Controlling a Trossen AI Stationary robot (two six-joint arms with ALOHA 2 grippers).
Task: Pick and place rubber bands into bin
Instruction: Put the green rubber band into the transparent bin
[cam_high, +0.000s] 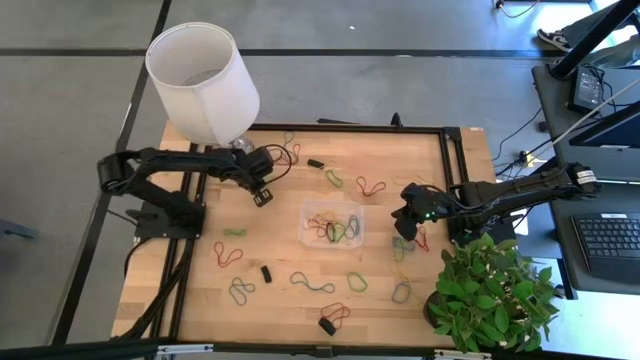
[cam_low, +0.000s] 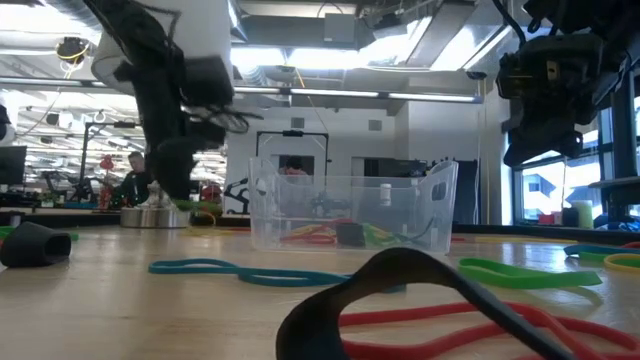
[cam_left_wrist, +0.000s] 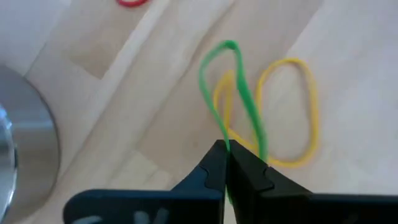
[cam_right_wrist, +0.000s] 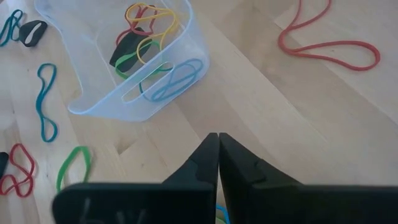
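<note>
Rubber bands in red, green, blue, yellow and black lie scattered over the wooden table (cam_high: 290, 300). The clear bin (cam_high: 333, 222) (cam_right_wrist: 124, 68) stands mid-table and has several bands in it. My left gripper (cam_high: 262, 192) (cam_left_wrist: 225, 149) is low over the table beside the lamp base, left of the bin and farther back. It is shut on a green band (cam_left_wrist: 239, 93), which crosses over a yellow band (cam_left_wrist: 305, 106) lying flat on the wood. My right gripper (cam_high: 405, 218) (cam_right_wrist: 219, 138) hovers right of the bin, shut and holding nothing. My left gripper pinches the green band between its two fingertips at the loop's near end (cam_left_wrist: 224, 142), coming from above. The narrow loop reaches out past the tips across the yellow band. Whether its far end (cam_left_wrist: 230, 45) rests on the table, I cannot tell.
The white lampshade (cam_high: 203, 80) and its metal base (cam_left_wrist: 18, 143) stand close to my left gripper. A potted plant (cam_high: 490, 295) fills the near right corner. Thick black bands (cam_high: 327, 325) (cam_low: 30, 243) lie near the front edge. Bare wood lies between the bin and the left arm.
</note>
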